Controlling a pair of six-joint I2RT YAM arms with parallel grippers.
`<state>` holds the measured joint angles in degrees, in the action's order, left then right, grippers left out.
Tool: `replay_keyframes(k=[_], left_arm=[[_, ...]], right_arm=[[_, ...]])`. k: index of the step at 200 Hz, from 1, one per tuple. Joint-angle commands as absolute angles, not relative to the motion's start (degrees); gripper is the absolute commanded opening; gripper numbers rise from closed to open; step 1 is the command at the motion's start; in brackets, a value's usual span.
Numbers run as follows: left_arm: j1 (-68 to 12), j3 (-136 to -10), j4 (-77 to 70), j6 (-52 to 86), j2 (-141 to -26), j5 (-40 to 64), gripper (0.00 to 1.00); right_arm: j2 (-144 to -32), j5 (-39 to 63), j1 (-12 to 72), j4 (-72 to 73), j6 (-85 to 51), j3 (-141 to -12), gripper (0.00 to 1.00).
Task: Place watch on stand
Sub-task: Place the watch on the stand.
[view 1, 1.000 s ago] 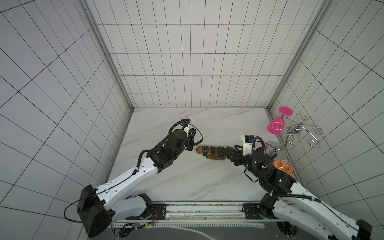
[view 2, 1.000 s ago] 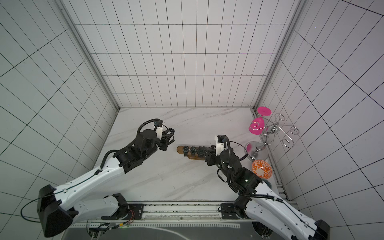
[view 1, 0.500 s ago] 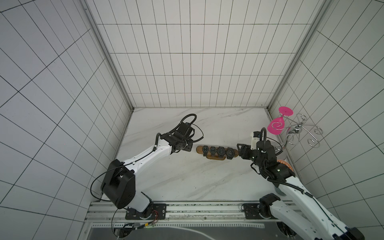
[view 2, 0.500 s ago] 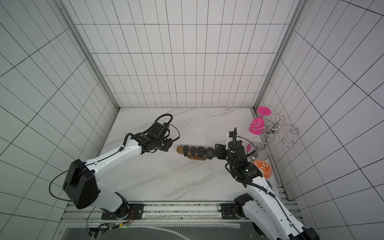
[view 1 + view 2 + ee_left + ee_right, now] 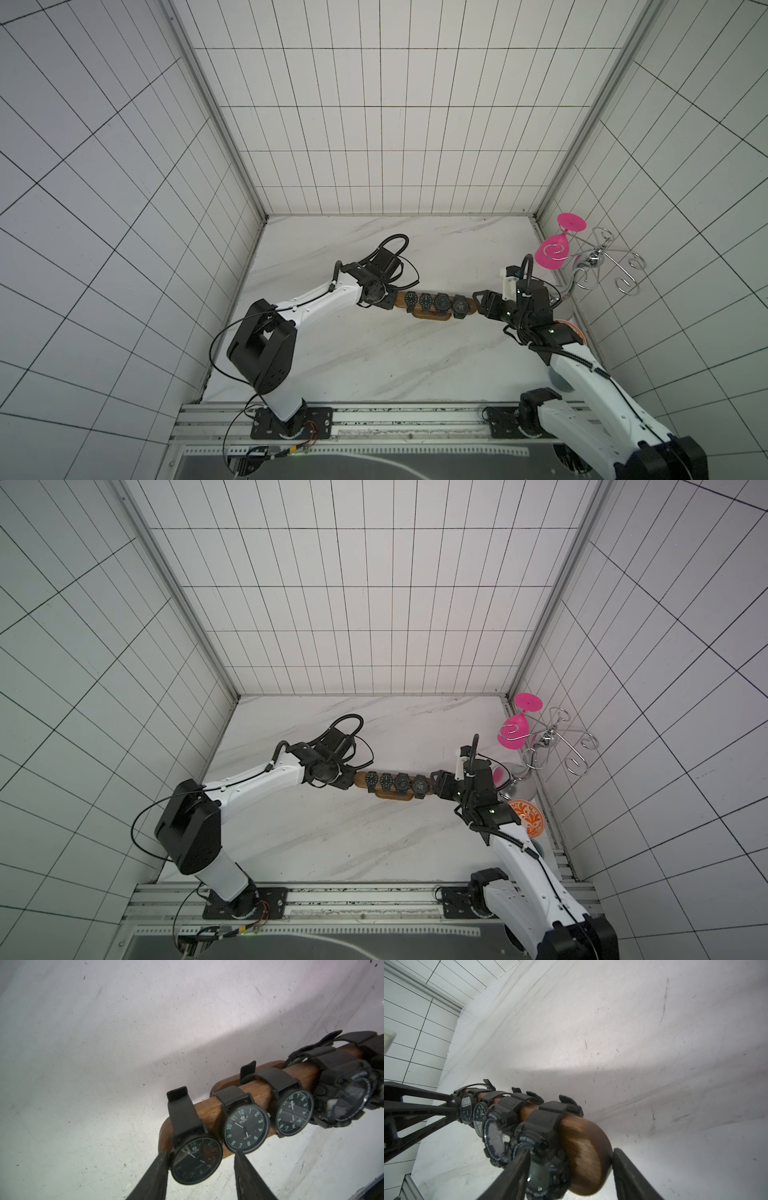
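The stand (image 5: 432,318), a brown wooden bar on an oval base, lies mid-table in both top views and carries several black watches. The watch (image 5: 459,305) nearest the right end is a chunky sport one (image 5: 544,1130). My right gripper (image 5: 478,303) is open at that end: in the right wrist view the right gripper (image 5: 571,1152) straddles the bar's rounded tip (image 5: 587,1147), one finger crossing the watch's face. My left gripper (image 5: 390,302) is open at the other end; in the left wrist view the left gripper (image 5: 201,1155) frames the end watch (image 5: 196,1159), one finger at its rim.
A silver wire spiral rack (image 5: 598,266) with a pink glass (image 5: 555,253) hanging on it stands against the right wall. An orange patterned dish (image 5: 525,816) lies beside my right arm. The arms' mounting rail (image 5: 374,419) runs along the table's front edge.
A further watch has come onto the bar's right end, and my right jaws have widened there. My left arm has swung down to the bar's left end.
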<state>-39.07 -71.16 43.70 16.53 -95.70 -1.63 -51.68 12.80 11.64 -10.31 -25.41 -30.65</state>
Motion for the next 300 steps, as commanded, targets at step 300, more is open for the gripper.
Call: replay_keyframes(k=[300], left_arm=[[-42.7,-79.3,43.7,18.5,-101.3,1.4,0.43]], right_arm=[[-58.1,22.0,10.5,0.8,-26.0,-22.4,0.64]])
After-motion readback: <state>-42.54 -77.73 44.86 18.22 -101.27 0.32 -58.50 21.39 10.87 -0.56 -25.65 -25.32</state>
